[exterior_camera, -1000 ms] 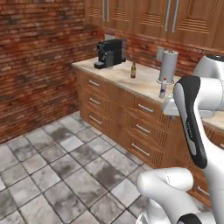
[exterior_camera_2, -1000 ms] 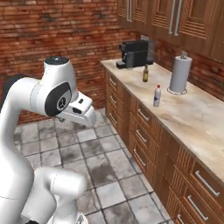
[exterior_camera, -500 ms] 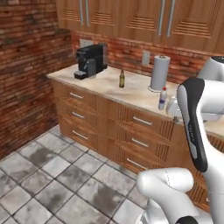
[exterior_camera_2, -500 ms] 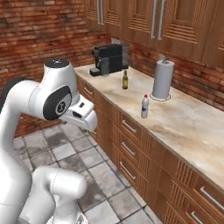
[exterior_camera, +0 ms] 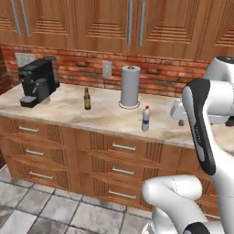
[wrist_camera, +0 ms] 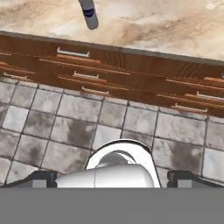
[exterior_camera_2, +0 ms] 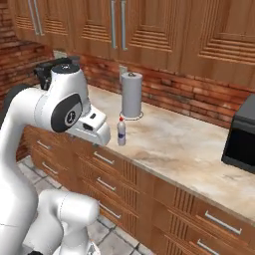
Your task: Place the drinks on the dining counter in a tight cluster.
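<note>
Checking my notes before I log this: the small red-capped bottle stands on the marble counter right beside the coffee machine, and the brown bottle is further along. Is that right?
Not quite. The small red-capped bottle stands near the paper towel roll, as the left base view shows. The brown bottle is the one closer to the coffee machine. Both are on the marble counter.

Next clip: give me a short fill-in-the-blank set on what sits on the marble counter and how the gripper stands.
1. The slim brown bottle stands between the paper towel roll and the black ____.
2. The small clear bottle has a ____ cap.
3. The gripper has its two finger tips wide apart, so it is ____.
4. Under the marble counter run rows of wooden ____.

Missing words: coffee machine; red; open; drawers
</note>
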Robot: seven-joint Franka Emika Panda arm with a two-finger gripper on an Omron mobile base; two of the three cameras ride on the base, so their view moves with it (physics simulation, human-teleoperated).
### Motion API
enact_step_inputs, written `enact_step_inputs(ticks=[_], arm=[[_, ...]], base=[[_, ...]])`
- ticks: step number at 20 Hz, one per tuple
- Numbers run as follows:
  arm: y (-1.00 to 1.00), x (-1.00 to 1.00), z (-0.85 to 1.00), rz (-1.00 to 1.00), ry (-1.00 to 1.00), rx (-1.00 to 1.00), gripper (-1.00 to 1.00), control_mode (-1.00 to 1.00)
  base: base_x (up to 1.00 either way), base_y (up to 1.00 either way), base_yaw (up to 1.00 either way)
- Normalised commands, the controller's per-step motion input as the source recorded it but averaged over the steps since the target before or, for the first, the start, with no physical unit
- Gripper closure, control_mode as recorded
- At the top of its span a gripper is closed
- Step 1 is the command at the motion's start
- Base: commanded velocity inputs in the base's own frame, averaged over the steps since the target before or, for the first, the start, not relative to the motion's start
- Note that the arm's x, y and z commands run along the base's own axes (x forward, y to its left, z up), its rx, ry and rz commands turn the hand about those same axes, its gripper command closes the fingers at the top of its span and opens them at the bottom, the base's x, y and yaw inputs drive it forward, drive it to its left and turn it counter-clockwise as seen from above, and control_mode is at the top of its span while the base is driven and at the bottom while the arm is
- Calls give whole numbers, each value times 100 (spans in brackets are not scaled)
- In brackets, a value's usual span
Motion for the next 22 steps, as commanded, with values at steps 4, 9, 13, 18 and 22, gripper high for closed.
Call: enact_step_inputs(ticks=[4,9,13,18,22], arm=[[0,0,0,0,0,0,-100,100],[0,0,0,0,0,0,-100,100],[0,0,0,0,0,0,-100,100],[0,0,0,0,0,0,-100,100],[0,0,0,0,0,0,-100,100]], base=[[74,60,-63],[88,100,-44],[78,74,-30],[39,-40,-24],[0,-91,-25]])
